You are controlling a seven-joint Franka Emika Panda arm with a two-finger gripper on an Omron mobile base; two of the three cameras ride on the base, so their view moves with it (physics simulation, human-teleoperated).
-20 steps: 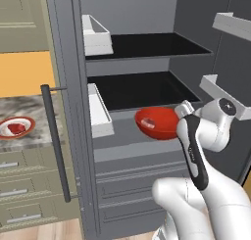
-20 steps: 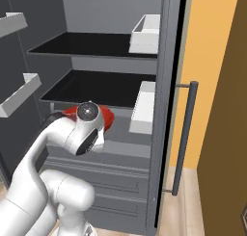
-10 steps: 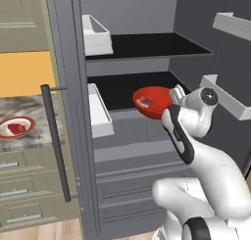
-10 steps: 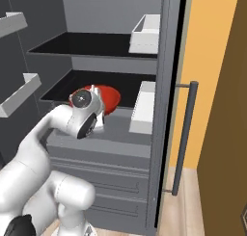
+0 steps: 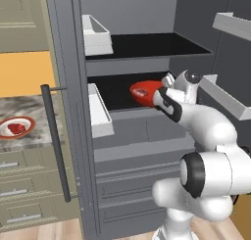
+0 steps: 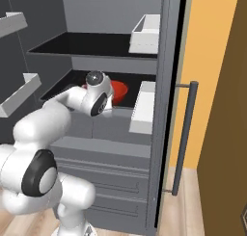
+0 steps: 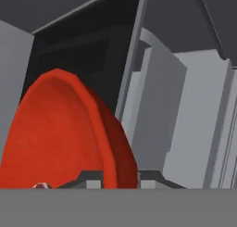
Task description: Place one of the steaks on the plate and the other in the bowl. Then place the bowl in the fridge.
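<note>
The fridge (image 5: 68,62) stands open in front of me. My gripper (image 5: 161,95) is shut on the rim of the glossy red bowl (image 5: 145,93), which it holds tilted just above the front of the lower dark shelf (image 5: 115,89). A pinkish steak (image 5: 142,92) lies in the bowl. In the hand view the bowl (image 7: 60,133) stands on edge with its rim pinched in my gripper (image 7: 119,179). The right base view shows the bowl (image 6: 118,91) just past my hand. On the counter at the left sits the red-rimmed plate (image 5: 7,122), holding the red steak (image 5: 15,128).
White door bins (image 5: 99,111) hang on the left door, another bin (image 5: 95,34) above. The upper shelf (image 5: 147,45) is close overhead. The right door's bins (image 5: 225,94) flank my arm. Long bar handle (image 5: 55,141) and grey drawers (image 5: 127,185) lie below.
The arm has lifted the bowl from below shelf height and pushed it forward over the lower fridge shelf. The plate with its steak has not moved.
</note>
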